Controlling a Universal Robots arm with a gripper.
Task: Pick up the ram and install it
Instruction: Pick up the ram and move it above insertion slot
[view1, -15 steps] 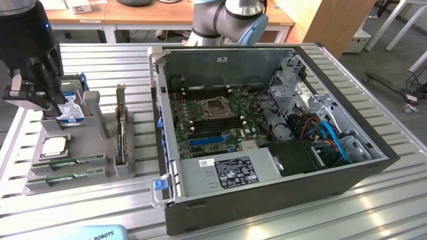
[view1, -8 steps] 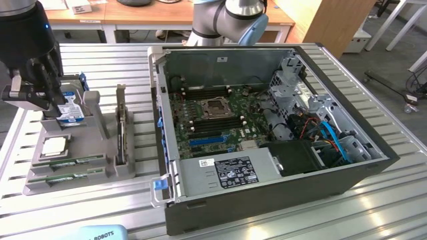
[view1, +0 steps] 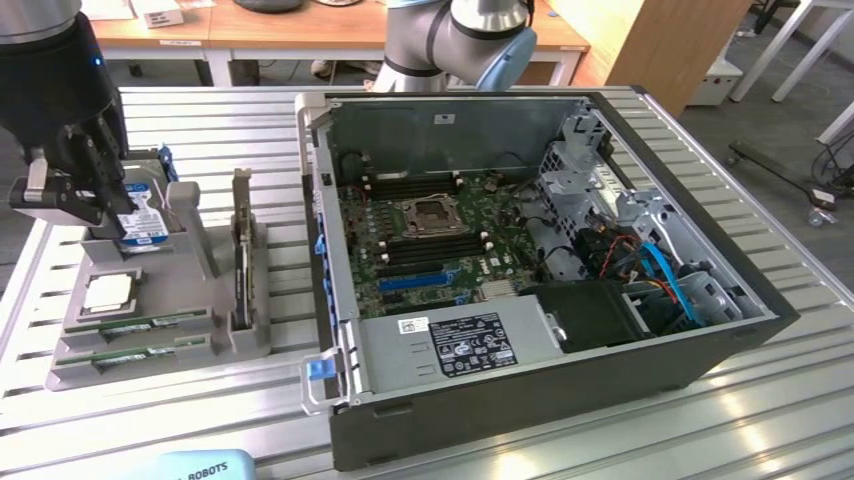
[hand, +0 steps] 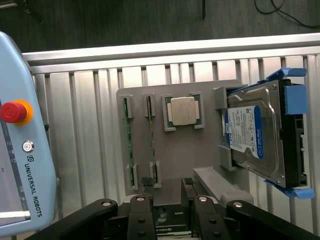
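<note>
Two ram sticks, thin green boards with white labels, rest in slots of a grey holder tray (view1: 80, 375). One ram stick (view1: 142, 325) lies just behind the other (view1: 134, 352). In the wrist view they appear edge-on as a ram stick (hand: 129, 142) and a second ram stick (hand: 151, 135). My black gripper (view1: 74, 200) hangs above the tray. In the wrist view the gripper (hand: 170, 212) is open with nothing between its fingers, a short way from the sticks' near ends.
The tray also holds a square silver processor (hand: 182, 111) and a blue-labelled hard drive (hand: 255, 135) in a blue bracket. An open computer case (view1: 694, 350) stands at the exterior view's right, with black memory slots (view1: 427, 250) beside the processor socket (view1: 434, 215). A light-blue teach pendant (hand: 20, 150) lies near the tray.
</note>
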